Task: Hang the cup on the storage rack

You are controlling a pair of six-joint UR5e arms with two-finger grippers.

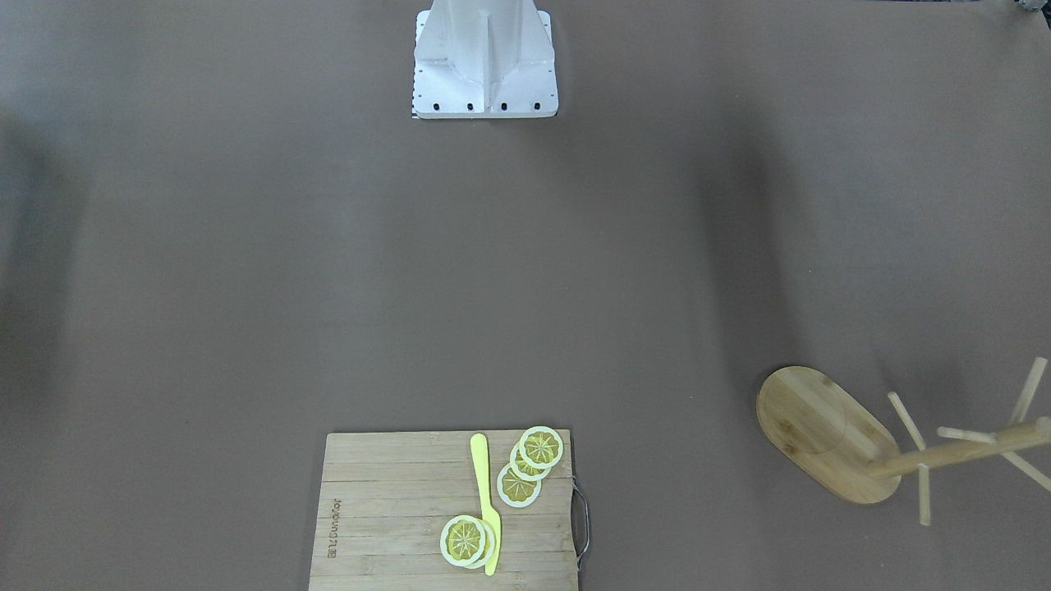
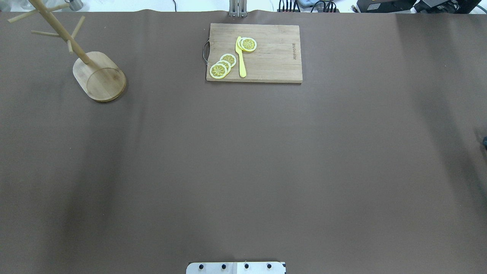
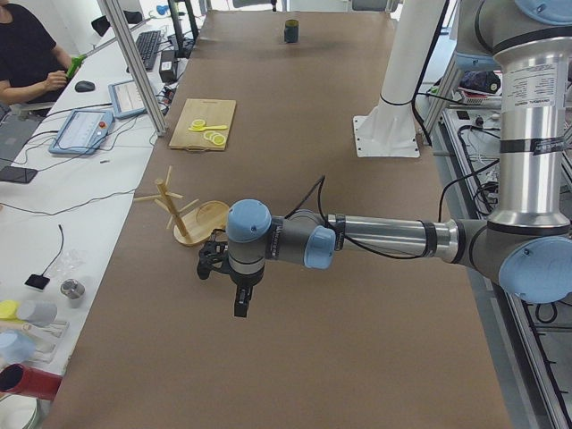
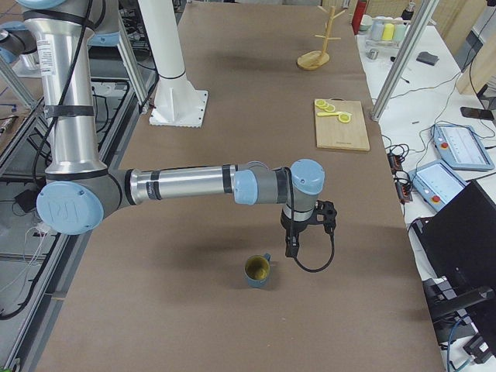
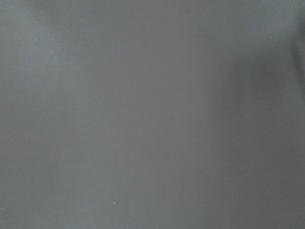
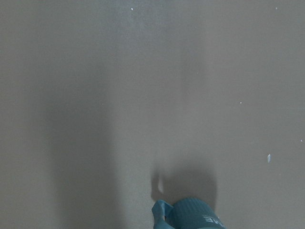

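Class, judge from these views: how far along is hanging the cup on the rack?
Done: nothing. The cup stands upright on the table, and the storage rack has bare pegs. In hand: the right claw hovers beside the cup, not touching. Left: grasp, carry across, hang.

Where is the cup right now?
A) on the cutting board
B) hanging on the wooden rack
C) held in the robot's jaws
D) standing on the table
D: the cup stands upright on the table, far from the rack, whose pegs are bare.
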